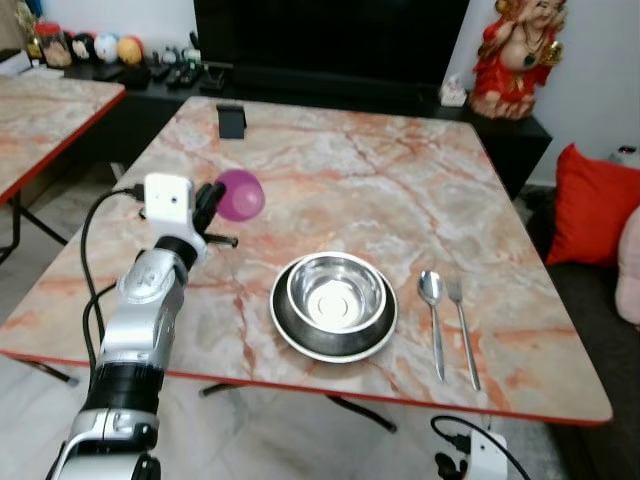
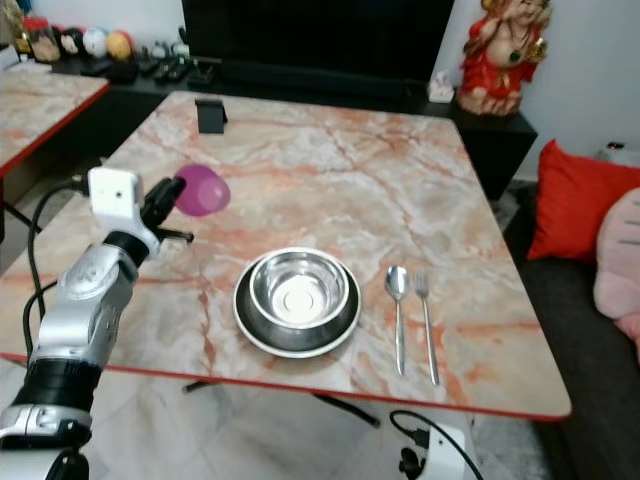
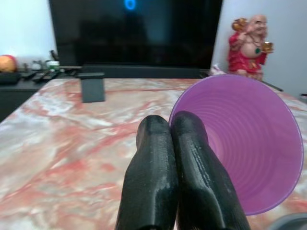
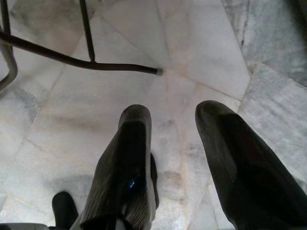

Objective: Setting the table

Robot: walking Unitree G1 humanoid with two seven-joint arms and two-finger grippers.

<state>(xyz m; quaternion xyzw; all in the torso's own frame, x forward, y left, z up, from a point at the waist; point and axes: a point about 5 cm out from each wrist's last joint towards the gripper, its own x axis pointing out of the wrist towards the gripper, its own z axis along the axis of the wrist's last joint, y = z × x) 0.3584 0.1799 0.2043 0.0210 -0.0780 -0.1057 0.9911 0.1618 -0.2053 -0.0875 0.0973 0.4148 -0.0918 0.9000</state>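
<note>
**Purple cup held above marble table, left of the bowl**

Marble table (image 1: 400,170), pink-orange veining w/ red edge, fills the middle of the room; dark TV (image 1: 330,35) on a black low unit behind it, red figurine (image 1: 515,55) at the unit's right end, red cushion (image 1: 592,205) off to the right. Second table (image 1: 40,120) of the same stone at far left. Small black stand (image 1: 231,120) sits near the table's far edge.

Near the front edge: steel bowl (image 1: 336,293) nested in a dark plate (image 1: 300,335). Just right of the plate, spoon (image 1: 432,315) and fork (image 1: 462,330) lie side by side, handles toward the robot, close together but apart.

Left gripper (image 1: 205,215) is raised over the table's left part, well left of the bowl and further back. Its fingers (image 3: 165,182) are pressed together, clamped on the rim of the cup (image 1: 240,194). Cup is purple plastic, tipped on its side; in the left wrist view its open mouth faces the camera, ribbed inside showing, rim pinched at the fingertips. The cup is clear of the tabletop. A black cable (image 1: 90,240) loops off the left arm's wrist.

Right gripper (image 4: 180,143) hangs low beside the table, pointing at the pale tiled floor (image 4: 201,62); fingers spread apart, nothing between them. A dark table leg (image 4: 72,60) crosses the floor beyond it.
</note>
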